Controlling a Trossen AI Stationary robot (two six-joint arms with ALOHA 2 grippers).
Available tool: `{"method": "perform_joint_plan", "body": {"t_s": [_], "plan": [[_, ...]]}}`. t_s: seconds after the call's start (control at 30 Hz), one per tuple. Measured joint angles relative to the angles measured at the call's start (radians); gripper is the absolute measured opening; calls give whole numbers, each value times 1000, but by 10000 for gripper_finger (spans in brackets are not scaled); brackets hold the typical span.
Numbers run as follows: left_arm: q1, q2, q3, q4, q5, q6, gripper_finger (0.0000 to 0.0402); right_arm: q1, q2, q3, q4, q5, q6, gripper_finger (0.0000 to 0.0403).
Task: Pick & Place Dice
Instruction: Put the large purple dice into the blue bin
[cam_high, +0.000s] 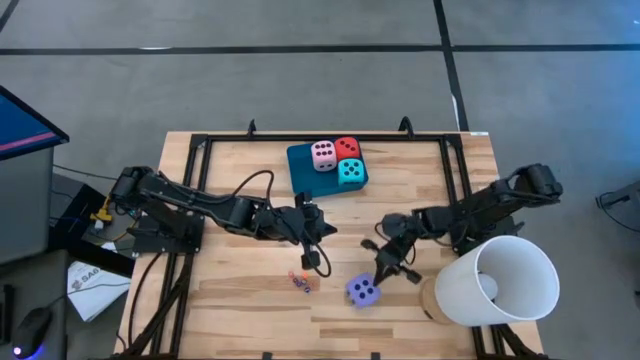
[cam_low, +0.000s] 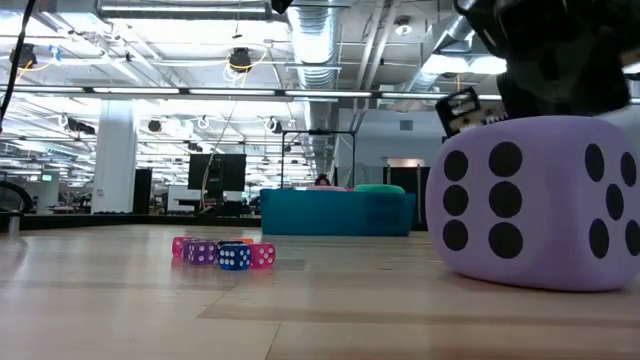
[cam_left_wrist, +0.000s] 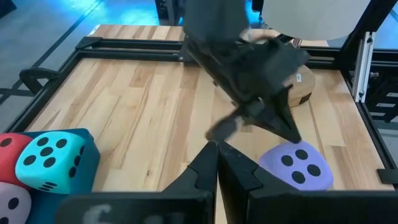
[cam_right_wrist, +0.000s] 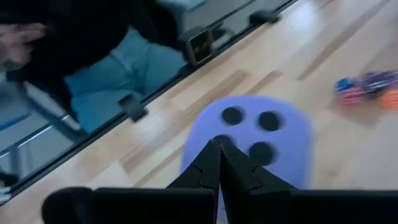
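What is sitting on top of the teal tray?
On the teal tray sit three dice: pink, red and turquoise. Anything beneath them is covered.

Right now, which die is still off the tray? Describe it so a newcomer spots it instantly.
Start at the big white cup lying at the table's near right corner. Just left of it, on bare wood below the right hand, sits the purple die. It is the only large die alone on the table; the pink, red and turquoise ones are clustered on the teal tray.

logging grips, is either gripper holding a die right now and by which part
Nothing is held. Right gripper is shut just above the purple die; left gripper is shut, away from it.
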Motion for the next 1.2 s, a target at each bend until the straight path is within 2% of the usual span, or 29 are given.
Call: {"method": "perform_joint_plan", "body": {"t_s": [0.23,0.33,0.63,0.97,1.2], "plan": [[0,0,0,1,0,0,0,34,123,23,116,4,17,0],[0,0,0,1,3,0,0,13,158,59,121,68,26,0],[0,0,0,-1,3,0,0,-144,202,128,109,193,24,0],[0,0,0,-2,2,0,0,-319,203,139,105,203,-4,0],[0,0,0,-2,-1,0,0,-370,200,139,106,190,-18,0]]}}
